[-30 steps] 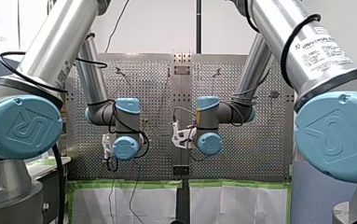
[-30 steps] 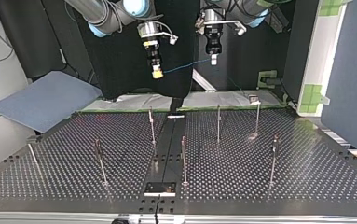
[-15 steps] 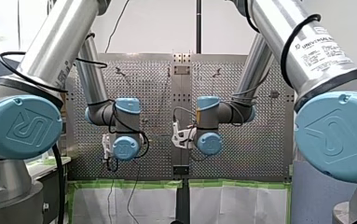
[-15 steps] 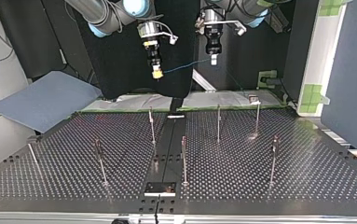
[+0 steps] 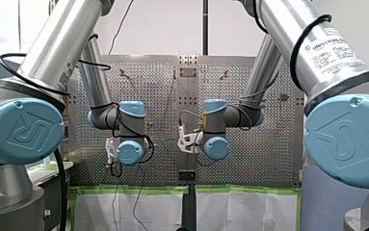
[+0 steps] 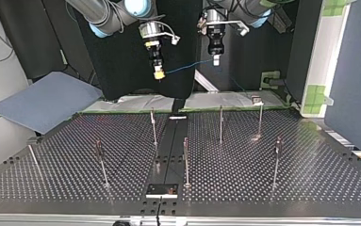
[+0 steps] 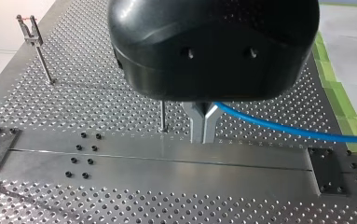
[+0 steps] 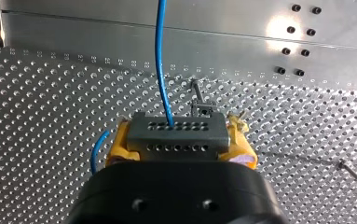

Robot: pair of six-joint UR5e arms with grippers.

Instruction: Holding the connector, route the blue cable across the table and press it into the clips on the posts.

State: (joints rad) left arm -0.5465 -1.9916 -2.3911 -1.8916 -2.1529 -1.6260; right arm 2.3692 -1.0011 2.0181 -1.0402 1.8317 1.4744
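right claw (image 8: 180,141): yellow pads clamped on connector (image 8: 176,132)
left claw (image 7: 202,135): pinching the cable (image 7: 278,129)
cable: top view, runs right claw to left, toward 3 o'clock, above bench (image 6: 312,175)

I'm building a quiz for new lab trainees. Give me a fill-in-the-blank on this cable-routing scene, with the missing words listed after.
1. The cable stretched between the two claws is ___ in colour.
2. The right claw grips the grey connector between ___ pads.
3. The left claw is shut on the ___.
4. In the top view, both claws hang high ___ the posts on the table.

Missing words: blue; yellow; cable; above
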